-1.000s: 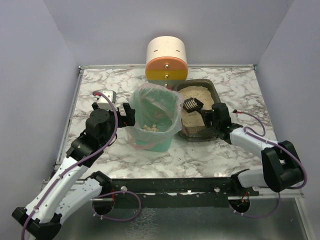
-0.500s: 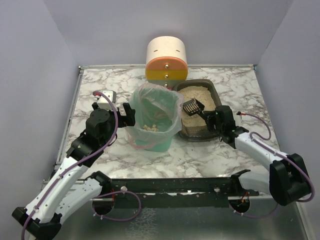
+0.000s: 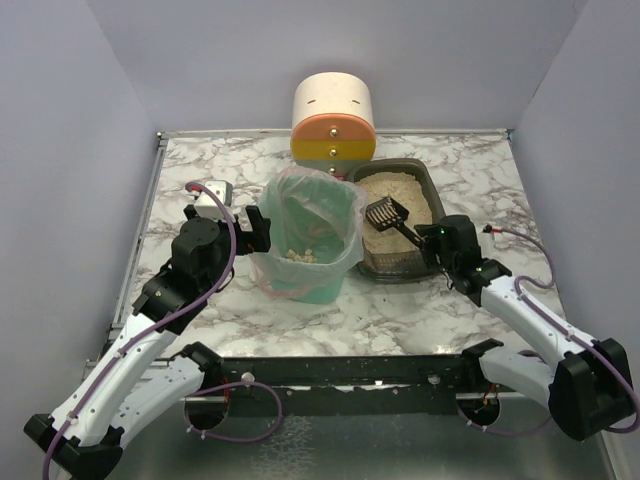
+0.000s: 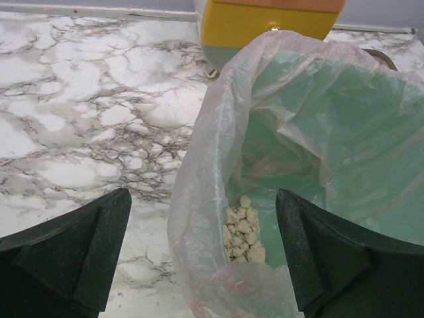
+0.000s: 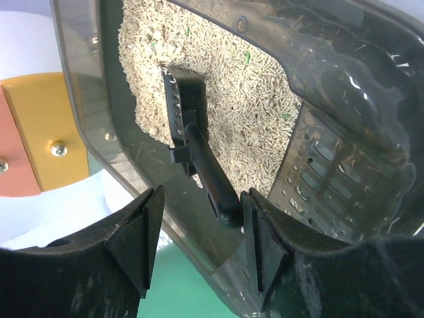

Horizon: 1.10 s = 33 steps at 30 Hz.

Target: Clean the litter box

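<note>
Nearest: the left pincer (image 3: pixel 255 230) sits at the left side of the green bin (image 3: pixel 310 285). Its jaws are spread wide w/ the near lip of the clear bag liner (image 4: pixel 199 165) between them, pinching nothing. It's prob. parked there to steady the bin and keep the bag mouth open for dumping. Pale clumps (image 4: pixel 242 228) lie at the bottom, so some waste is already in.

The right pincer (image 5: pixel 202 202) is spread too, one finger on each side of the handle end of the black scoop (image 5: pixel 182 106). Neither pad looks to touch it. The scoop rests on its own, slotted head on the litter (image 5: pixel 252 112), handle angled back toward the pincer. I'd judge it has just let go of the handle and is backing away.

The litter box (image 5: pixel 371 86) sits on the worktop (image 3: pixel 200 160) right of centre, just beside the bin, which makes for a short carry from tray to bag. The litter is heaped toward the far end, and the near end shows bare slotted floor.

Farthest: a cream/orange/yellow cylinder (image 3: pixel 333 120) stands at the back edge behind both. It prob. has no part in this step.
</note>
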### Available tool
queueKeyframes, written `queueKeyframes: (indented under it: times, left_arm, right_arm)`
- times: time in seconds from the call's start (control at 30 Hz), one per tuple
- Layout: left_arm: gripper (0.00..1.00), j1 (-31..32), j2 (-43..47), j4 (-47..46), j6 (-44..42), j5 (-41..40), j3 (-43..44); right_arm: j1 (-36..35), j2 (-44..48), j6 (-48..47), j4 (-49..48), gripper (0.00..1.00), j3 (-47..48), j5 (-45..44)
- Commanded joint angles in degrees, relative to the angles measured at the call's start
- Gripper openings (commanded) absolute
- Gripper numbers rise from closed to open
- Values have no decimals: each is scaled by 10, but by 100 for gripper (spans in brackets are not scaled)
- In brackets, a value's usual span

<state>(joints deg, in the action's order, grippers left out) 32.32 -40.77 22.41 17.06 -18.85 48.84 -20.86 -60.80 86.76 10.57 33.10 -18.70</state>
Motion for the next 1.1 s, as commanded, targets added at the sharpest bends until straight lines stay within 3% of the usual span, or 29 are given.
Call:
queueKeyframes:
  times: [0.0, 0.63, 0.87, 1.07]
  left_arm:
    - [99, -3, 4, -4, 3, 9, 5]
    - [99, -3, 4, -4, 4, 11, 4]
    - [99, -3, 8, -4, 4, 11, 5]
    - [99, -3, 13, 16, 15, 21, 39]
  right_arm:
    - [4, 30, -18, 50, 56, -7, -33]
    - [4, 192, -113, 189, 55, 3, -105]
    - [4, 228, -246, 177, 60, 19, -71]
    - [4, 209, -430, 193, 62, 108, -24]
